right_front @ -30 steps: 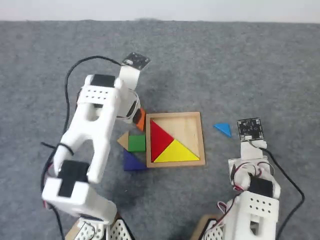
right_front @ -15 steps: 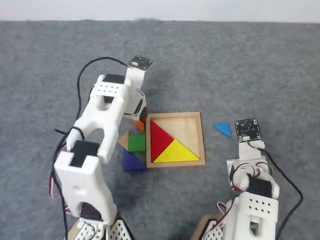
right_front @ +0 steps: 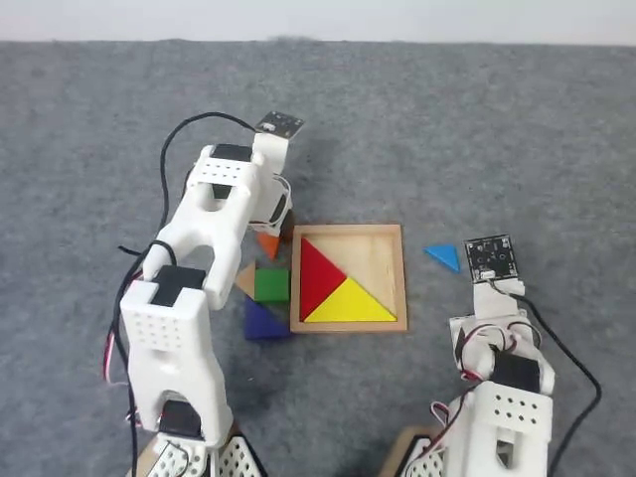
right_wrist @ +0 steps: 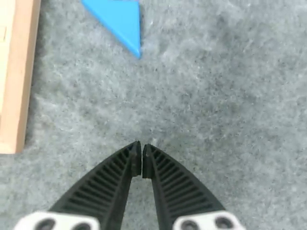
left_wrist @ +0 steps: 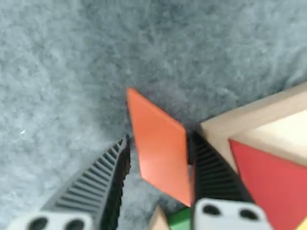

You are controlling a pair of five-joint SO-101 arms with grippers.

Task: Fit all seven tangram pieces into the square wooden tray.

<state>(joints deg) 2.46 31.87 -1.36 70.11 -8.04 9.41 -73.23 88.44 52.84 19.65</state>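
The square wooden tray [right_front: 348,228] holds a red triangle [right_front: 316,273] and a yellow triangle [right_front: 350,303]. My left gripper [left_wrist: 158,143] is at the tray's far left corner [left_wrist: 225,125], closing on the orange parallelogram [left_wrist: 158,148], one finger on each side. From above, the orange parallelogram [right_front: 268,241] shows just under the left gripper [right_front: 270,229]. A green square [right_front: 271,284], a tan triangle [right_front: 245,279] and a dark blue triangle [right_front: 261,320] lie left of the tray. My right gripper [right_wrist: 142,146] is shut over bare mat, with a small blue triangle [right_wrist: 117,19] ahead of it.
Grey mat covers the table. The small blue triangle [right_front: 444,256] lies right of the tray, beside the right arm's wrist [right_front: 494,258]. The left arm's body [right_front: 189,268] stretches along the left side, over the mat next to the loose pieces.
The left arm has come down at the tray's far left corner. The orange parallelogram has shifted slightly left, away from the tray edge. The right arm has not moved.
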